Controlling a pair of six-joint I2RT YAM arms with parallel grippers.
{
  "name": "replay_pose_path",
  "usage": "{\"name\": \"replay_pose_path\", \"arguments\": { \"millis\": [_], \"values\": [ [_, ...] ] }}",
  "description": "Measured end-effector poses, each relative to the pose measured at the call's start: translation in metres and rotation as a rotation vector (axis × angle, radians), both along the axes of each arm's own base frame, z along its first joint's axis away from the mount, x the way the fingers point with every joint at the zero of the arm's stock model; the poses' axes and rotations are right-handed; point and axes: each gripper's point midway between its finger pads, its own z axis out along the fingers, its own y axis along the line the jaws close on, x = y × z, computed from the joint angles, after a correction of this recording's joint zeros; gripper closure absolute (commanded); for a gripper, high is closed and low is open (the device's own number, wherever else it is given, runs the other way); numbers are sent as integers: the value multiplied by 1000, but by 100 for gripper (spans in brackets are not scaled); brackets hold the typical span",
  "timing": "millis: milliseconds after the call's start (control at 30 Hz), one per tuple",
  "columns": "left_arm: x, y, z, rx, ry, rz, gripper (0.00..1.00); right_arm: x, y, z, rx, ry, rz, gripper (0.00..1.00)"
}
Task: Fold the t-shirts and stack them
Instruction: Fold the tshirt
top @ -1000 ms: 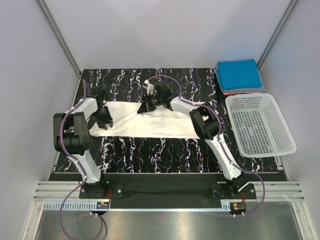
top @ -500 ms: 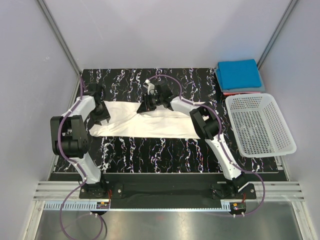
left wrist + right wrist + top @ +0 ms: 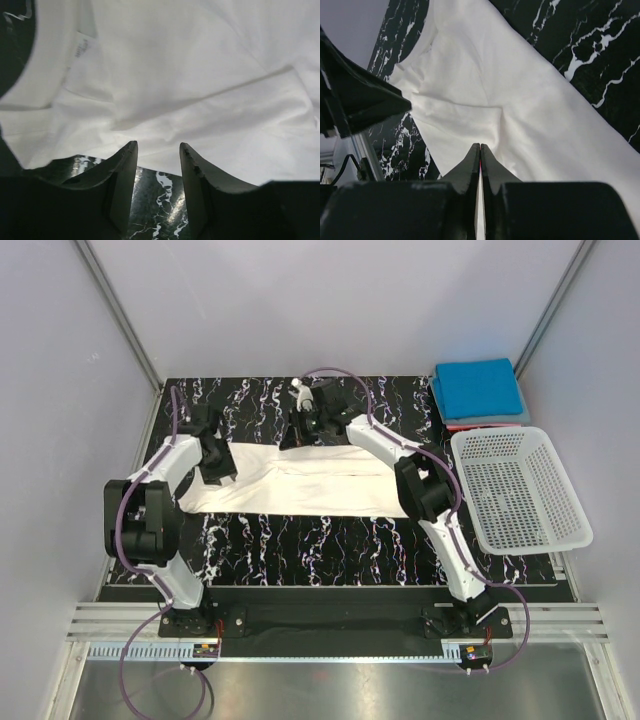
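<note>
The white shirt (image 3: 320,485) lies flat across the middle of the black marbled table (image 3: 330,540), drawn out into a long band from left to right with a few soft creases along it. Its collar is at the left end, and the left wrist view shows the collar band (image 3: 47,55) with a small label (image 3: 80,49) sewn inside. The left gripper (image 3: 220,472) is down at that left end. From its own camera, the gripper (image 3: 158,146) has its two fingers (image 3: 125,185) spread apart with white cloth between their tips, and the edge of the shirt is just behind the tips. The right arm reaches over to the far edge of the shirt near its middle, where the right gripper (image 3: 288,442) points down at the cloth. In the right wrist view that gripper (image 3: 480,146) has its fingers (image 3: 465,172) pressed together into a single point over the white cloth, and a crease runs up to the tips. I cannot tell whether any cloth is caught between them. In the far right corner of the table the blue shirt (image 3: 478,387) sits folded into a neat square. It lies on top of the red shirt (image 3: 468,426), of which only a thin edge shows underneath. Just in front of that pile a white basket (image 3: 500,432) stands at the right edge of the table, well apart from the white shirt.
</note>
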Motion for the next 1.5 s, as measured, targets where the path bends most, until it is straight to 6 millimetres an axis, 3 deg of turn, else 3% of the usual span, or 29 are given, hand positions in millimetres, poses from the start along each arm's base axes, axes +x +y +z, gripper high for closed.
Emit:
{"name": "replay_pose_path", "arguments": {
  "millis": [100, 200, 300, 400, 600, 867, 933, 1000, 1100, 1200, 1333, 1367, 1400, 1500],
  "values": [
    [-8, -17, -12, -41, 20, -25, 56, -3, 6, 14, 5, -12, 17, 93],
    [-18, -20, -26, -51, 63, -16, 56, -14, 15, 18, 18, 2, 54, 93],
    [-22, -17, -42, -32, 107, 6, 56, -22, 24, 10, 24, 27, 87, 93],
    [-26, -9, -58, 9, 149, 35, 56, -29, 24, -14, 1, 73, 93, 93],
    [-23, -3, -57, 56, 140, 64, 54, -37, 12, -72, -83, 161, 70, 96],
    [-23, 3, -55, 90, 160, 85, 47, -36, 11, -73, -79, 151, 65, 94],
    [-24, 3, -55, 95, 163, 85, 40, -37, 9, -71, -84, 149, 59, 91],
    [-25, 5, -53, 103, 164, 87, 39, -40, 5, -66, -91, 149, 53, 87],
    [-23, 5, -47, 100, 150, 93, 40, -45, 0, -50, -97, 143, 43, 83],
    [-15, 3, -38, 89, 117, 102, 41, -48, -7, -17, -90, 107, 24, 82],
    [3, -11, -33, 24, 50, 124, 44, -48, -19, 47, -64, 2, -25, 83],
    [10, -19, -31, -20, 22, 135, 44, -49, -26, 86, -37, -62, -50, 83],
    [14, -24, -31, -46, 10, 143, 44, -47, -29, 103, -21, -103, -71, 84],
    [24, -37, -27, -105, -29, 152, 47, -56, -52, 130, -16, -145, -127, 85]
  ]
}}
